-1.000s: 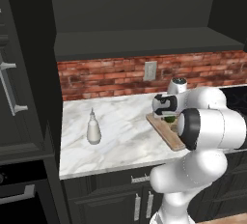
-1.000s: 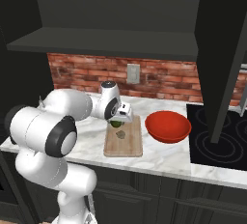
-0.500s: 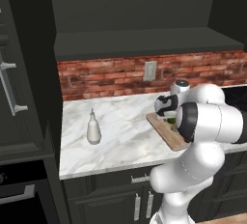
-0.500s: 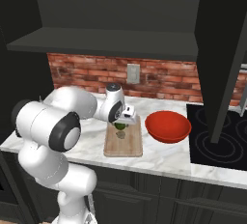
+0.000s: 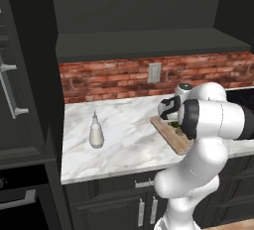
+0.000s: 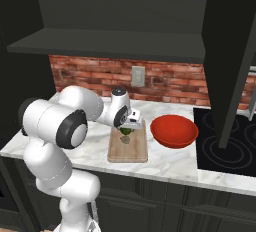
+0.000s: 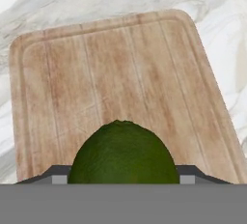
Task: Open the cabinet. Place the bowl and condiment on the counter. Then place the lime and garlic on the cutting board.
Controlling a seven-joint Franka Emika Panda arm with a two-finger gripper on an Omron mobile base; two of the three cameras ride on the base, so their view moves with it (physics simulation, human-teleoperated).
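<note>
My gripper (image 6: 126, 130) is shut on the dark green lime (image 7: 124, 153), with a dark fingertip on either side of it. It hangs just above the middle of the wooden cutting board (image 6: 129, 149), whose grain runs up and down the hand view (image 7: 111, 73). On the marble counter (image 5: 129, 142), the red bowl (image 6: 173, 131) sits right of the board. The white condiment bottle (image 5: 95, 132) stands upright to the left. The cabinet's doors stand open, one door (image 6: 231, 51) hanging at the right. The garlic is out of view.
A black stovetop (image 6: 227, 143) lies right of the bowl. The brick backsplash carries a wall outlet (image 6: 137, 76). A tall dark side cabinet with a silver handle (image 5: 12, 92) stands at the left. The open cabinet's shelf (image 5: 149, 43) overhangs the counter.
The arm's elbow has swung, and the gripper with the lime has edged slightly along the cutting board. The bowl and the bottle have stayed put.
</note>
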